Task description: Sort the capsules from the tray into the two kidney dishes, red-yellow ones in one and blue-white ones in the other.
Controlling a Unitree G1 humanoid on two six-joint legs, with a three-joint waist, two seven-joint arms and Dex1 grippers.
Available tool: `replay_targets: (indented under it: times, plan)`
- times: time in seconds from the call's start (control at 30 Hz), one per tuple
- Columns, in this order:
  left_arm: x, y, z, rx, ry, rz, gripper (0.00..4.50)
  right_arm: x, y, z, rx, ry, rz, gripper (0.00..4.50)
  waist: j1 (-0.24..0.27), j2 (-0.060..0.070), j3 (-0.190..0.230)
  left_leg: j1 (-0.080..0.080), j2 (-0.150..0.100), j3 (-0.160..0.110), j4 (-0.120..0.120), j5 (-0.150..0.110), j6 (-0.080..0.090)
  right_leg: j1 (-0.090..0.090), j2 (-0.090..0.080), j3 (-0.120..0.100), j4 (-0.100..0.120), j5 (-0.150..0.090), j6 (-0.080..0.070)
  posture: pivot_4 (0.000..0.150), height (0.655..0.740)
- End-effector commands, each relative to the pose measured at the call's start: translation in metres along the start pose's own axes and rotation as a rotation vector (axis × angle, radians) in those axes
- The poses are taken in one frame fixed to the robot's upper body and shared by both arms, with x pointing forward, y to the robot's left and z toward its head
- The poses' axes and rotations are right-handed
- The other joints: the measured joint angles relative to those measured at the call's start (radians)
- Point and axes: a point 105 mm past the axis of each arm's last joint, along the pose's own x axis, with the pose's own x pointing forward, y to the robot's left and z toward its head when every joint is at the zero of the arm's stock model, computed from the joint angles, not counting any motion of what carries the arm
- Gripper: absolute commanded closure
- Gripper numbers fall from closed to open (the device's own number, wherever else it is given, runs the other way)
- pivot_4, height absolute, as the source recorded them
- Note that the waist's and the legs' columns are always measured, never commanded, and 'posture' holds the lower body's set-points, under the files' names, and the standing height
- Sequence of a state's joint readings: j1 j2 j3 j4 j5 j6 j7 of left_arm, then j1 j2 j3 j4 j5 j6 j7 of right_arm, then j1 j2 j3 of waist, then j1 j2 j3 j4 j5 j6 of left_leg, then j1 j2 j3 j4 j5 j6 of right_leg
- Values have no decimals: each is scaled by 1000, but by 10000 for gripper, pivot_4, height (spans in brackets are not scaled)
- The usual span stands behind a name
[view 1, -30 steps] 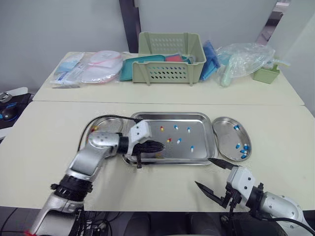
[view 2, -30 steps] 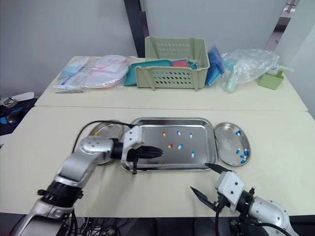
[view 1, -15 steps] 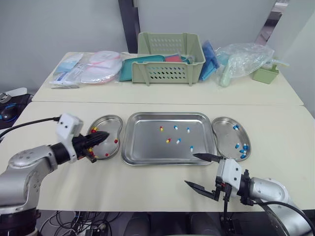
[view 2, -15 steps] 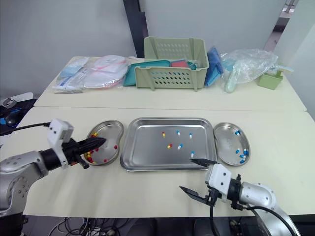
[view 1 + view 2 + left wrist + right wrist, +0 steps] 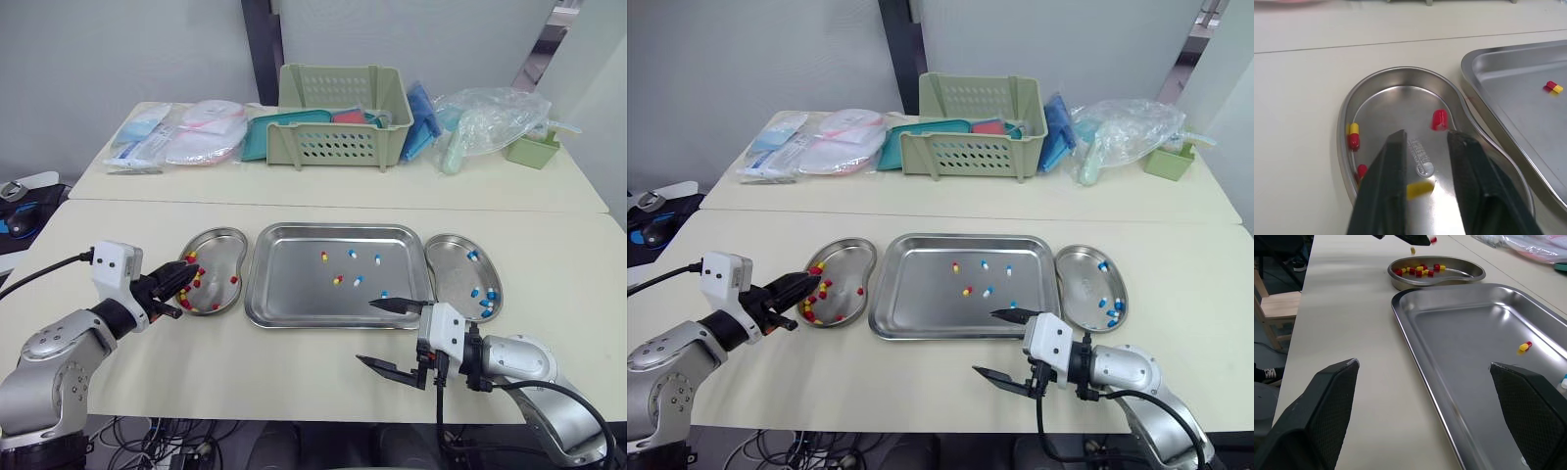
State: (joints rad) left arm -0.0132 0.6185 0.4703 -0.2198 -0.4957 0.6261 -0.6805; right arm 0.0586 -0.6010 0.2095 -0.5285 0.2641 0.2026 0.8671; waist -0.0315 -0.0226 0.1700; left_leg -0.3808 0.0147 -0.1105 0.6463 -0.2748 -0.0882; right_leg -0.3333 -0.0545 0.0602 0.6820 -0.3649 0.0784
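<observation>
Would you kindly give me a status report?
Left gripper open over left kidney dish. Right gripper open by tray, capsules remaining. No obstruction seen.

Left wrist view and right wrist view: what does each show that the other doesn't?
Left wrist view: the stamp on the floor of the left kidney dish, framed by the open fingers of the left gripper. Right wrist view: the right gripper wide open, a blue-white capsule in the tray. Both: that dish's red-yellow capsules and one red-yellow capsule in the tray.

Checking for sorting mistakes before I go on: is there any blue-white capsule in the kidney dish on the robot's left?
No, the capsules lying in the left kidney dish are all red-yellow.
</observation>
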Motion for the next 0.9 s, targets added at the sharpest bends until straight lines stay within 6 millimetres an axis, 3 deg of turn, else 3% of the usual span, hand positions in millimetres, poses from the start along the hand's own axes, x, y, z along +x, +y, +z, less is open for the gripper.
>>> replay_targets:
  times: [0.03, 0.47, 0.7, 0.9]
  plan:
    - [-5, 7, 16, 1, -69, 17, 27999, 2, 1, 12, -17, -45, 2, 0, 0, 0, 0, 0, 0, 0, 0, 0, 0, 0, 0, 0, 0, 0, 0, 1500, 7400]
    - [-18, 15, 26, 1, -88, 1, 27999, 1, 2, 12, -15, -36, -12, 0, -1, 0, 0, 0, 0, 0, 0, 0, 0, 0, 0, 0, 0, 0, 0, 1500, 7400]
    - [-61, 55, 16, 75, -5, 161, 27999, -11, -3, 13, -28, -14, -48, 0, -3, 0, 0, 0, 0, 1, -1, 0, 0, -1, 0, 1, 0, 0, 0, 1500, 7400]
    - [-86, 82, 6, 108, 17, 271, 27999, -43, -12, 17, -25, 45, -118, 0, 2, 0, 0, 0, 0, 1, -1, 0, 0, 0, 0, 0, -1, 0, 0, 1500, 7400]
